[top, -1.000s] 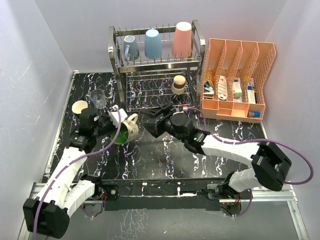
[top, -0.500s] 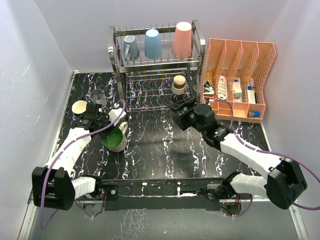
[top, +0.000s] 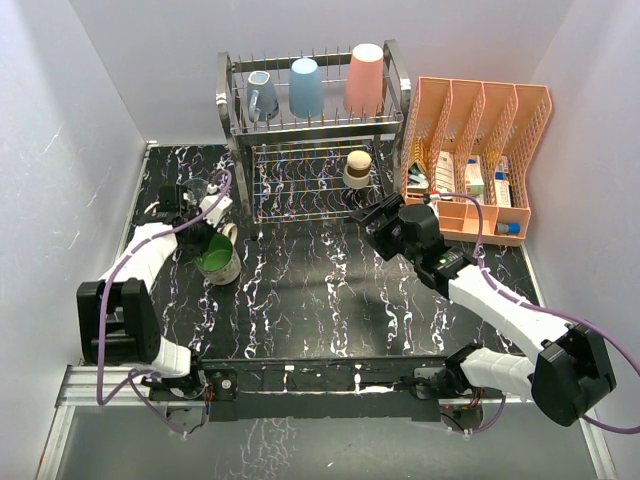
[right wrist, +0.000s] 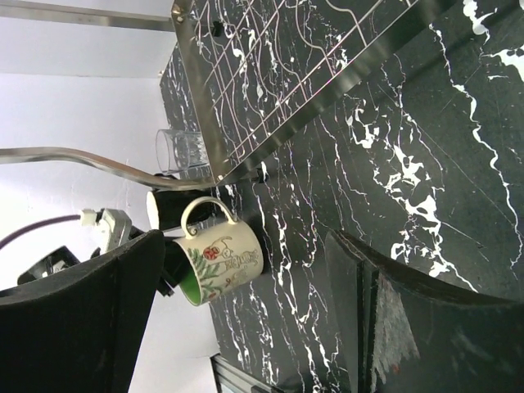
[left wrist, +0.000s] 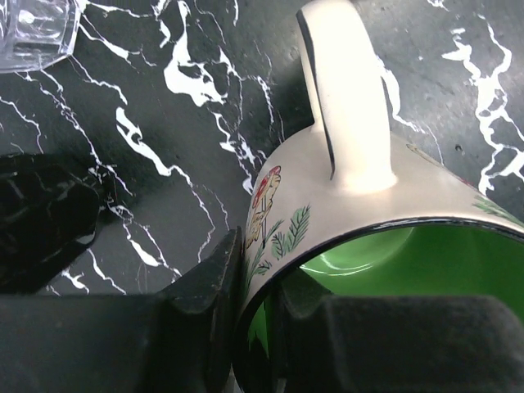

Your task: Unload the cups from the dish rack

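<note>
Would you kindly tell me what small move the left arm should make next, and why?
Probably open the left tool to release the green-lined mug. The tool pinches the mug's rim, and the mug stands upright on or just above the table, clear of the dish rack. I cannot tell whether the base touches.

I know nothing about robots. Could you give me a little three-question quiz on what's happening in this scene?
1. True or false: the left gripper is clamped on the rim of the green-lined mug.
2. How many cups sit on the upper tier of the dish rack?
3. The right gripper is: A open, holding nothing; B shut, holding nothing; C shut on a cup.

Key: 1 true. 2 three: the grey-blue mug, blue tumbler and pink tumbler. 3 A.
</note>
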Action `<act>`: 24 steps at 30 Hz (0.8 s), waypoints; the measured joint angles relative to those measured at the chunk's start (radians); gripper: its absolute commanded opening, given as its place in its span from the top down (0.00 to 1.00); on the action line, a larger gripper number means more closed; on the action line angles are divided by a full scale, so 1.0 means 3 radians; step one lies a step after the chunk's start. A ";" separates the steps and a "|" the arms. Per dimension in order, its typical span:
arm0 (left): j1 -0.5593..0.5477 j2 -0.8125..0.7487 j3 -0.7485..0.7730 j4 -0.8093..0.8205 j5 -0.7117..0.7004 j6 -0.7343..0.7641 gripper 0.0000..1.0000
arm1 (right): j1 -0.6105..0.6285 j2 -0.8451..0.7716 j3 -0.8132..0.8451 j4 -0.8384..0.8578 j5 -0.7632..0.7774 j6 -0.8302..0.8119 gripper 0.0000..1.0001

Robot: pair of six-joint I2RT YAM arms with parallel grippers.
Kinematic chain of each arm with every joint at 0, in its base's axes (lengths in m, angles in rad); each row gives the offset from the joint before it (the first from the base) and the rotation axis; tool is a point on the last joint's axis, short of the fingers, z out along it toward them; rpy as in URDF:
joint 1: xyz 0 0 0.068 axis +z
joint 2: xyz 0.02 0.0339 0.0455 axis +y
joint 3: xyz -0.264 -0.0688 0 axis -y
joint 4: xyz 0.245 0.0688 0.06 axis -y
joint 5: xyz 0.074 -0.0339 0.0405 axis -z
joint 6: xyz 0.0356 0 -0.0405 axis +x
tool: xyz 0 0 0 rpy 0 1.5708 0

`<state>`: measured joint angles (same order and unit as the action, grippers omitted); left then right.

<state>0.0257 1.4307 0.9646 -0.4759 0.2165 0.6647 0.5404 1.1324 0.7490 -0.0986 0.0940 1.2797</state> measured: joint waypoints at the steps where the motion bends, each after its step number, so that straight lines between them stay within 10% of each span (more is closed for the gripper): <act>1: 0.0003 0.0047 0.0025 0.0017 -0.0001 -0.0014 1.00 | 0.0000 0.0003 0.0008 -0.0018 0.0000 -0.0019 0.18; 19: 0.0041 0.0834 0.0692 0.0267 -0.0060 -0.0381 1.00 | -0.0008 0.0322 0.0654 -0.0268 0.0432 -0.0754 0.17; 24: 0.0061 0.0837 0.0715 0.0267 -0.0090 -0.0425 0.74 | -0.0008 0.0687 0.0973 -0.0318 0.0673 -0.1063 0.12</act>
<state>0.0441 1.6817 1.1790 -0.3958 0.1894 0.5373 0.5381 1.3384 1.0409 -0.1940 0.2958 0.9607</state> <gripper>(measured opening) 0.142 0.857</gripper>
